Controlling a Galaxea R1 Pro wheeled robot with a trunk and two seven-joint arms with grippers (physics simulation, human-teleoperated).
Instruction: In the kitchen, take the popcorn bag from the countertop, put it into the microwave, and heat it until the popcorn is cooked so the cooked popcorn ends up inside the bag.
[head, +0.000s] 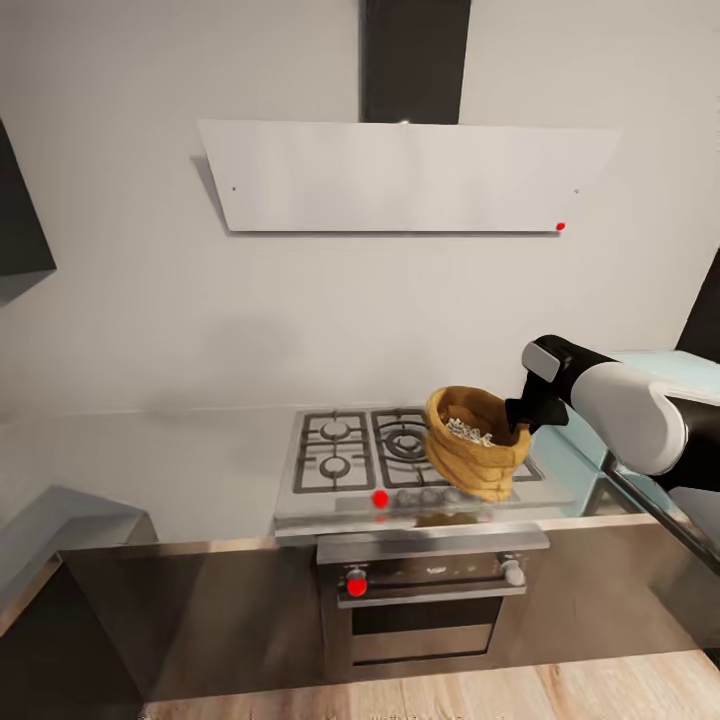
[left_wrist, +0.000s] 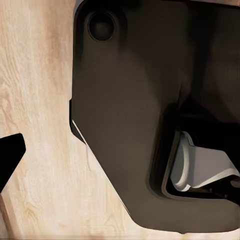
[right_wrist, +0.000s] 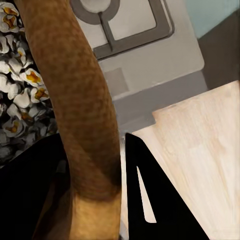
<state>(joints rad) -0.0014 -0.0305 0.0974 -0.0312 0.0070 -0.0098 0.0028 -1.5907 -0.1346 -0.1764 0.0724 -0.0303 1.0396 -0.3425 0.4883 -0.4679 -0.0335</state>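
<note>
My right gripper (head: 522, 412) is shut on the rolled rim of the tan-orange popcorn bag (head: 478, 462), holding it tilted in the air above the front right of the hob. Whitish popcorn (head: 467, 430) fills the bag's mouth. In the right wrist view the rim of the bag (right_wrist: 75, 90) runs between the black fingers (right_wrist: 150, 200), with popcorn (right_wrist: 15, 100) beside it. The pale mint-blue microwave (head: 665, 362) stands at the far right, mostly behind my right arm. The grey countertop (head: 150, 470) stretches left of the hob. One black fingertip (left_wrist: 10, 152) of the left gripper hangs over the wooden floor.
A gas hob (head: 340, 450) with a built-in oven (head: 425, 600) below it sits in the worktop's middle. A flat white hood (head: 400, 175) hangs on the wall above. The worktop turns a corner at the left (head: 60, 520). My dark base (left_wrist: 150, 100) shows over the floor.
</note>
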